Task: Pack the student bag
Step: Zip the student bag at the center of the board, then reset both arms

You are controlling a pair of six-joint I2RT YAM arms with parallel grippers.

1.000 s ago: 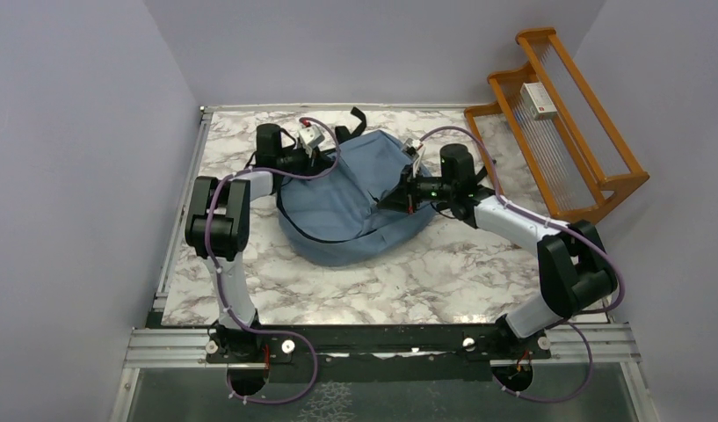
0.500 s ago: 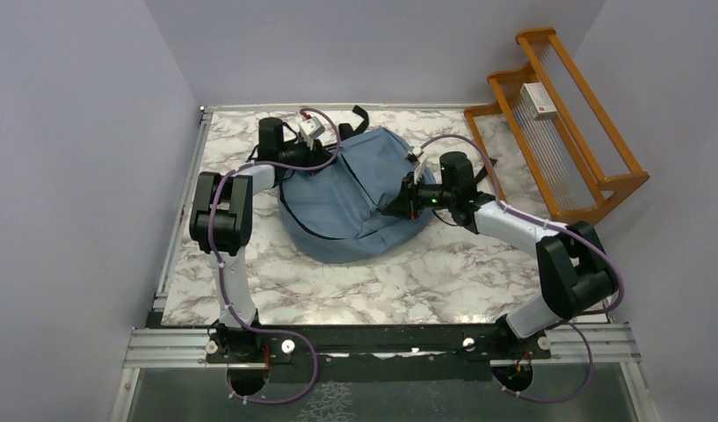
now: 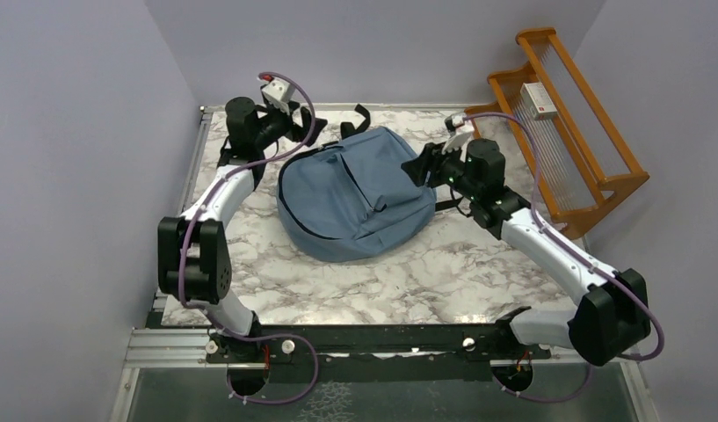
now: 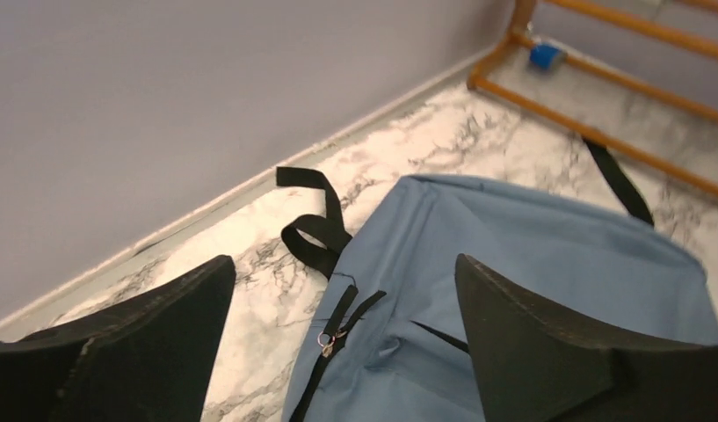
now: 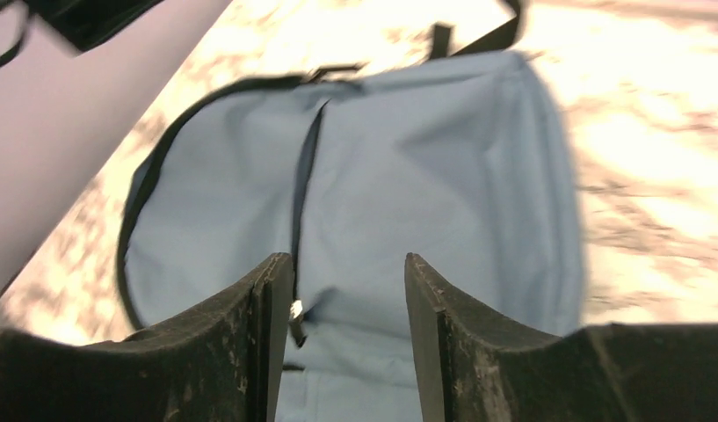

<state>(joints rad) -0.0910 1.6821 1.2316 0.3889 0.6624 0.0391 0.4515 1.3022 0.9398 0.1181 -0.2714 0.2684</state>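
Observation:
The student bag (image 3: 355,193), a rounded slate-blue backpack, lies flat on the marble table with its front pocket up and its black top loop (image 3: 359,119) toward the back wall. My left gripper (image 3: 289,127) hovers open off the bag's back-left corner, holding nothing. From the left wrist, the bag (image 4: 531,255), its loop (image 4: 315,229) and a zipper pull (image 4: 324,343) show between the wide-apart fingers of the left gripper (image 4: 344,259). My right gripper (image 3: 418,167) hangs open above the bag's right edge. Between its fingers (image 5: 346,257) are blue fabric (image 5: 425,149) and a small metal pull (image 5: 295,312).
A wooden rack (image 3: 566,132) stands at the back right with a small white box (image 3: 540,99) on it. Its rails (image 4: 601,97) show beyond the bag. Lilac walls close in the table's left, back and right sides. A black strap (image 3: 447,207) pokes out under the right arm.
Both grippers opened and let go of the bag. The left arm pulled back to the far left corner, the right arm lifted away to the right. The bag settled flat.

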